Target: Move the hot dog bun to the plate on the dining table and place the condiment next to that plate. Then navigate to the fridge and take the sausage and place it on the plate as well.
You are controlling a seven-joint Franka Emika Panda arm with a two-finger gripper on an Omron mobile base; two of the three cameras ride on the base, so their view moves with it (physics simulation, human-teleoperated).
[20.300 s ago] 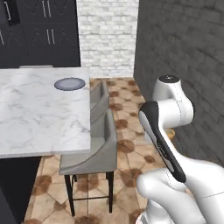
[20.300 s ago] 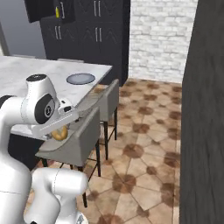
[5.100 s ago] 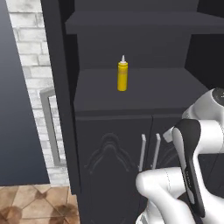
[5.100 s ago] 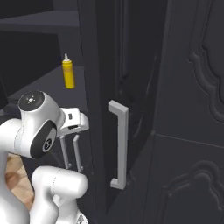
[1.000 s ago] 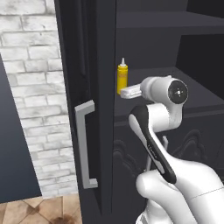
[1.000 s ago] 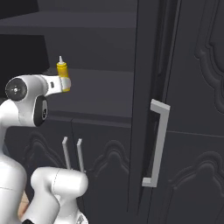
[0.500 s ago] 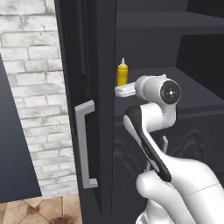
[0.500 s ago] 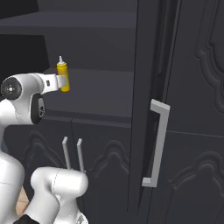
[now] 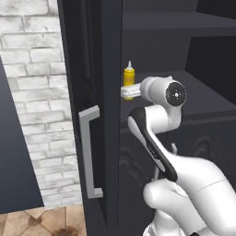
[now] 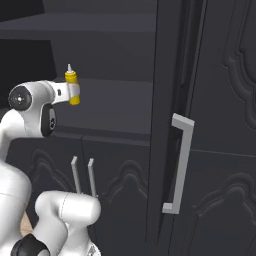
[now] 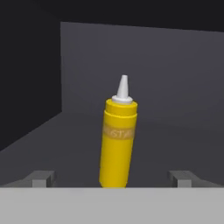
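The condiment (image 11: 117,140) is a yellow squeeze bottle with a white pointed nozzle, standing upright on a dark shelf (image 11: 175,144) inside a black cabinet niche. My gripper (image 11: 114,178) is open, level with the bottle's lower part, with one fingertip on each side of the bottle and gaps between. From the left base view, the hand's white fingers (image 9: 129,91) overlap the condiment (image 9: 129,79) low down. In the right base view the condiment (image 10: 72,86) pokes up above the gripper (image 10: 70,93) at the end of my outstretched arm.
A tall black cabinet door with a grey bar handle (image 9: 89,152) stands just left of the niche; another door's handle (image 10: 179,167) is on the right in the right base view. Another dark shelf (image 9: 156,20) runs above. Lower doors carry thin handles (image 10: 82,175). A white brick wall (image 9: 32,92) lies further left.
My hand has pushed forward into the niche, and its fingers have reached the condiment on both sides. The bottle and the base have stayed still.
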